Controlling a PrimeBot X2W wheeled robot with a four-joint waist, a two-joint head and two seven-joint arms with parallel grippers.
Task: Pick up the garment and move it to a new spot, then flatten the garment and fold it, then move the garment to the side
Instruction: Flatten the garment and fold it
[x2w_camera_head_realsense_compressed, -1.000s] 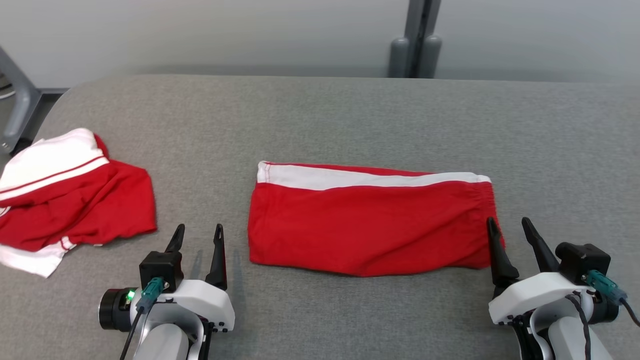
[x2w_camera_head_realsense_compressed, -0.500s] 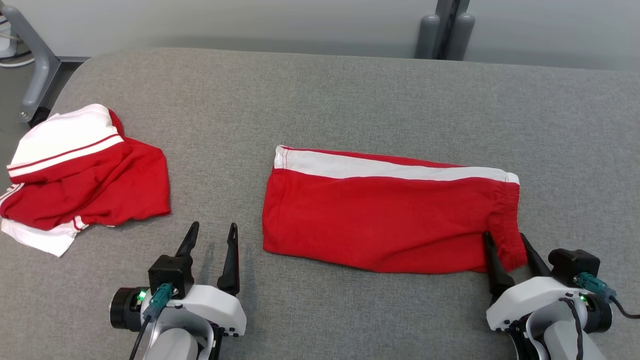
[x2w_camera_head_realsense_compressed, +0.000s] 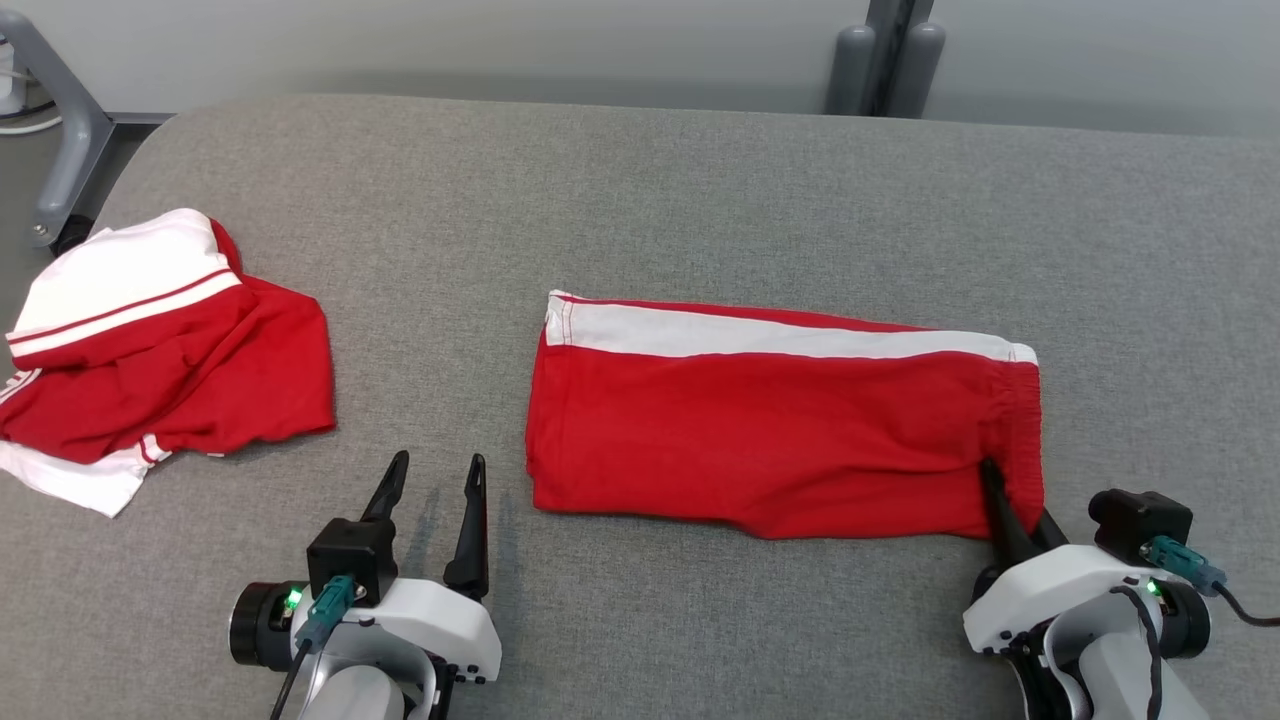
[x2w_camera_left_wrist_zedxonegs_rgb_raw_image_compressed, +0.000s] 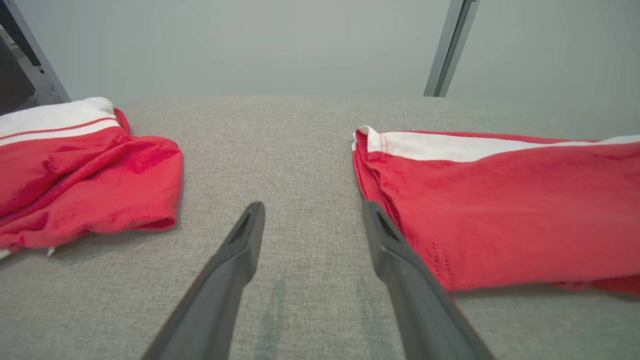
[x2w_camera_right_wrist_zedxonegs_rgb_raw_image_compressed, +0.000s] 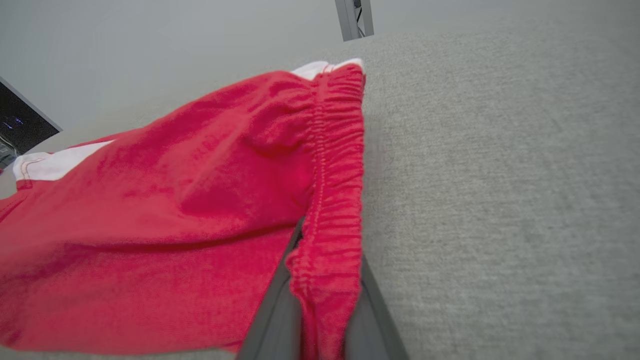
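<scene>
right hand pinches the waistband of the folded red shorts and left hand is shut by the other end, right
No: the left hand is open, fingers spread, as the left wrist view shows. The right hand does pinch the waistband of the folded red shorts.

A grey fabric-covered table carries a folded red garment with a white stripe, lying flat right of centre, and a crumpled red-and-white garment at its left edge.

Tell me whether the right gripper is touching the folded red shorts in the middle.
Touching. In the right wrist view, the right gripper has its fingers pinching the elastic waistband of the shorts.
</scene>
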